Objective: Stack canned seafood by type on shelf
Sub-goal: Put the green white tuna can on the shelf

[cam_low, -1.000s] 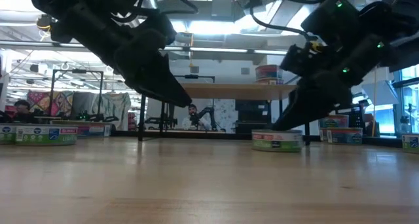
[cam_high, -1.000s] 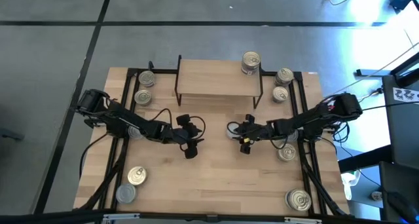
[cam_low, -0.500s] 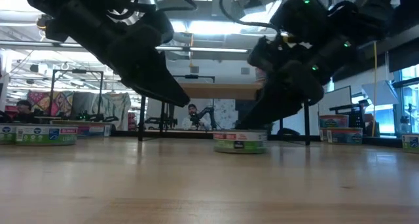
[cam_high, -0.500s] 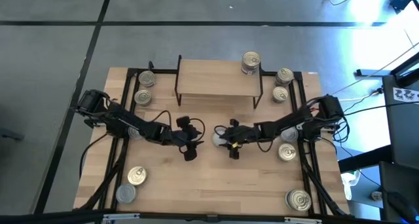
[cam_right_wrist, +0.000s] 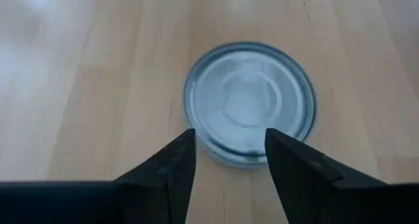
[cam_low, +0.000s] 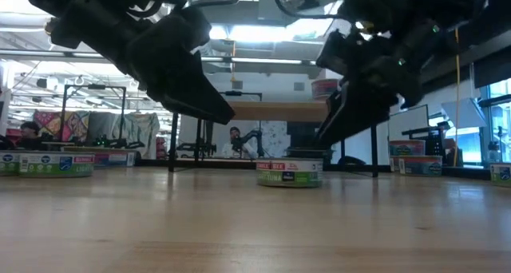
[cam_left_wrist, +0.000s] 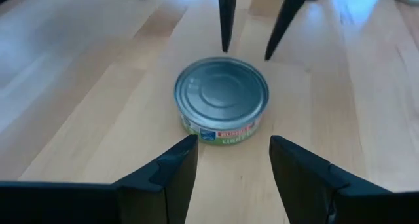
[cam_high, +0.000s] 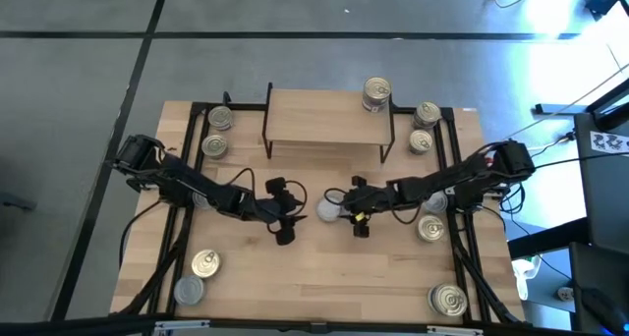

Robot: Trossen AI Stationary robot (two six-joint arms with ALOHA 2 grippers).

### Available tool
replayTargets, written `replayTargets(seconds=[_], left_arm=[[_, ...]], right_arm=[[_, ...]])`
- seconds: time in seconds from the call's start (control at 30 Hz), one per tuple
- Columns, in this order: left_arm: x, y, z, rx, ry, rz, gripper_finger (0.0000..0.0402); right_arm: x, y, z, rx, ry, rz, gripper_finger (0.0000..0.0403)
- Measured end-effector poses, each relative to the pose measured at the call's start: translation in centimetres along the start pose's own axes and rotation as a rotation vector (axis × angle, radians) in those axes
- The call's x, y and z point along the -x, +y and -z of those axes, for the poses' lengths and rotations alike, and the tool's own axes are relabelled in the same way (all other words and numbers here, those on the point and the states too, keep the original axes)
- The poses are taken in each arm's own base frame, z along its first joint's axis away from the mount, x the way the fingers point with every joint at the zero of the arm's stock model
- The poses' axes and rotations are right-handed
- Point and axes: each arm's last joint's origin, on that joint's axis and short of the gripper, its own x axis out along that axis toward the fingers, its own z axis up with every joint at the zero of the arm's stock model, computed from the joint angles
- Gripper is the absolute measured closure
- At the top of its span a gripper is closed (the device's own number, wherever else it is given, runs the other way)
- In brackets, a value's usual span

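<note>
Your silver-lid can (cam_high: 325, 209) sits on the tabletop (cam_high: 314, 277) in front of the shelf (cam_high: 327, 119), between both grippers. Left gripper (cam_high: 295, 211) is beside it, fingers (cam_left_wrist: 163, 175) open, empty. Right gripper (cam_high: 342, 204) is on its other side, fingers (cam_right_wrist: 167, 168) open, empty. Shelf holds one stack (cam_high: 376, 92) at its corner, so you're barely started; the other cans lie scattered around the shelf. Room in front of the shelf is open; watch its black legs (cam_high: 386, 142).

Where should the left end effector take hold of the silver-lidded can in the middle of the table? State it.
Grip the can by its short round side wall, fingers on opposite sides, coming from the left end effector. It lies flat, lid up, so the lid offers no hold; the right end effector stands open opposite.
</note>
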Motion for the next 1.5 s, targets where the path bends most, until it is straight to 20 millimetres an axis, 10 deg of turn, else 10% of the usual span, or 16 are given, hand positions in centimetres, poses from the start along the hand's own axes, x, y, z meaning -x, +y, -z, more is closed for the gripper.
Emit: replayTargets(seconds=[1.5], left_arm=[[-0.3,0.7,-0.4,-0.027,-0.02,-0.02,0.0215]], right_arm=[[-1.0,-0.8,6.8,-0.102,-0.229,0.041,0.0221]])
